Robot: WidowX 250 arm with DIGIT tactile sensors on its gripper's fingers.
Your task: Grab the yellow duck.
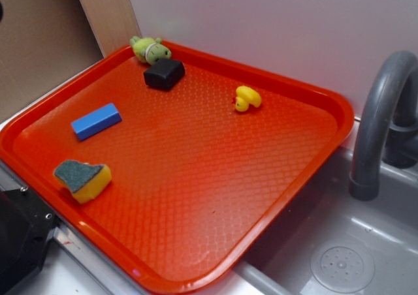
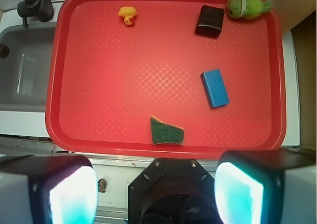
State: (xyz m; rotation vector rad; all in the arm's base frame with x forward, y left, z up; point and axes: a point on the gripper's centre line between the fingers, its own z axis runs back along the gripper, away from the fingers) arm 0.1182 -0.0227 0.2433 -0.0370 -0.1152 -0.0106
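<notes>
The yellow duck [image 1: 247, 99] [image 2: 128, 15] is a tiny glossy toy with an orange beak. It lies on its side near the far edge of the red tray [image 1: 196, 177] [image 2: 124, 85], on the sink side. In the wrist view my gripper [image 2: 156, 189] hangs high over the tray's near rim, far from the duck. Its two fingers [image 2: 69, 194] stand wide apart with nothing between them. In the exterior view only a black part of the arm [image 1: 19, 236] shows at the bottom left.
On the tray lie a yellow sponge with a dark green top [image 1: 83, 178] [image 2: 166, 131], a blue block [image 1: 96, 121] [image 2: 215, 87], a black block [image 1: 164, 74] [image 2: 209, 21] and a green plush toy [image 1: 149, 49] [image 2: 246, 7]. A grey sink [image 1: 339, 243] [image 2: 25, 70] with a faucet [image 1: 382, 112] [image 2: 29, 3] adjoins the tray.
</notes>
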